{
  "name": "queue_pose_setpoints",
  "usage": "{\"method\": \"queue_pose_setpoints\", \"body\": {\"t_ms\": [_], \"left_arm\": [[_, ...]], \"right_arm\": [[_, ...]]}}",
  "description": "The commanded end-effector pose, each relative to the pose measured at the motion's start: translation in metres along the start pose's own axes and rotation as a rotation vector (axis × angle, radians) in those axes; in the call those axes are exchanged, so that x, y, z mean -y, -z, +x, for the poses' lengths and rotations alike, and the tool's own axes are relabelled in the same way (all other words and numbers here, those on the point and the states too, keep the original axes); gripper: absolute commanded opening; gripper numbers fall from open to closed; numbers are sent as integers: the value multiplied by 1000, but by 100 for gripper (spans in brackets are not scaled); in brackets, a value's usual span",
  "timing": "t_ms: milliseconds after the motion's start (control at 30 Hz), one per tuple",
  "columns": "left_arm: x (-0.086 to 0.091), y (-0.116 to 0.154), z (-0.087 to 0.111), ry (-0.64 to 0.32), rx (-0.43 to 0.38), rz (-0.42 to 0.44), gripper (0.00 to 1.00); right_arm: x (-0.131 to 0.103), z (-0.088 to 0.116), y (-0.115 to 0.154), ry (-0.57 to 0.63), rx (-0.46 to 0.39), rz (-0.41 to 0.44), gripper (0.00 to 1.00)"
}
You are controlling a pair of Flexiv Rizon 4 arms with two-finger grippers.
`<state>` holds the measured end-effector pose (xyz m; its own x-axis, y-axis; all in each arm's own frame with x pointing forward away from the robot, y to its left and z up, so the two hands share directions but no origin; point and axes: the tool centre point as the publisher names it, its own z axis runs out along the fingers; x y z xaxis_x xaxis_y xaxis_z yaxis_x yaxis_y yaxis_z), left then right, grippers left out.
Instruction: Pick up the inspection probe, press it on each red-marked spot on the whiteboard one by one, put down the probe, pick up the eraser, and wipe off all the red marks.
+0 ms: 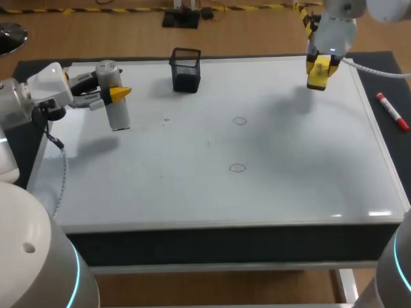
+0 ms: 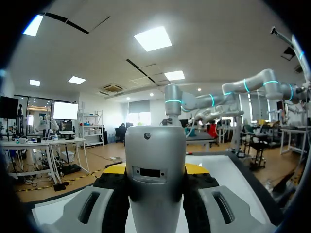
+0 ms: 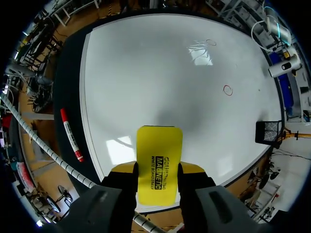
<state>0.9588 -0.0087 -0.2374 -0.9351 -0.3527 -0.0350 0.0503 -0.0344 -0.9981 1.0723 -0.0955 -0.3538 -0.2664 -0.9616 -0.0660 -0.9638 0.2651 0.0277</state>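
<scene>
Over the whiteboard's [image 1: 294, 191] far corners hang probe [image 1: 115, 110] and eraser [image 1: 318, 74].

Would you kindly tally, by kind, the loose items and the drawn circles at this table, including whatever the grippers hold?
probe: 1
eraser: 1
red marker: 1
black mesh holder: 1
red circles: 2
Total: 6

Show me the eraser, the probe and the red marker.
eraser [image 3: 159, 162]: right wrist view, its yellow face.
probe [image 1: 118, 116]: head view, its grey lower body.
red marker [image 1: 392, 110]: head view, middle of barrel.
</scene>
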Motion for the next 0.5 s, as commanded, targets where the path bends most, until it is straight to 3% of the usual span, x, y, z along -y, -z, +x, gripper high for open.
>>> {"method": "queue_pose_setpoints", "body": {"t_ms": [33,500], "left_arm": [[5,-25,3,1,-38,-35,0],[0,-123,28,-45,-212,48,0]], "right_arm": [[2,0,1,3,-3,-1,0],[2,0,1,3,-3,-1,0]]}}
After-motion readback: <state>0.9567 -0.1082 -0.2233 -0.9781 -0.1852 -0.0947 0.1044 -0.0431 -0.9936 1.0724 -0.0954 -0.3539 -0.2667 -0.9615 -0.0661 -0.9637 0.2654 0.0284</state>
